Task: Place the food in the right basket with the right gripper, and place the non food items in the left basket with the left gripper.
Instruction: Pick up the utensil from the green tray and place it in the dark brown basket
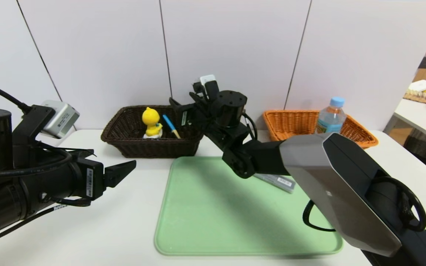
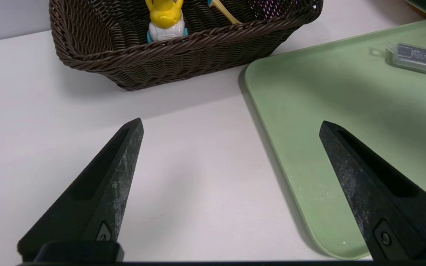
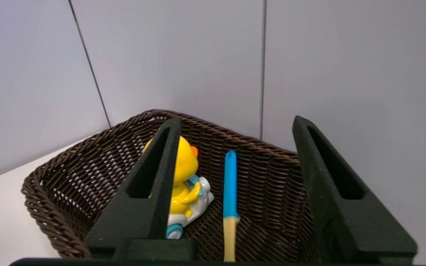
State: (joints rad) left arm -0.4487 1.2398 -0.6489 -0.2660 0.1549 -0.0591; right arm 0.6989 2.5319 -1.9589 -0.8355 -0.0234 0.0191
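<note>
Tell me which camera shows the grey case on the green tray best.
The left wrist view: the grey case lies flat and unobstructed on the green tray, though cut by the frame edge. In the head view the right arm hides part of the case. The right wrist view misses it.

Right tool (image 3: 235, 184) agape; left tool (image 2: 231, 125) agape.

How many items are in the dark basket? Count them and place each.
2. The duck toy stands left of middle in the dark basket; the spoon leans beside it, toward the right. The basket's near side may hide more.
</note>
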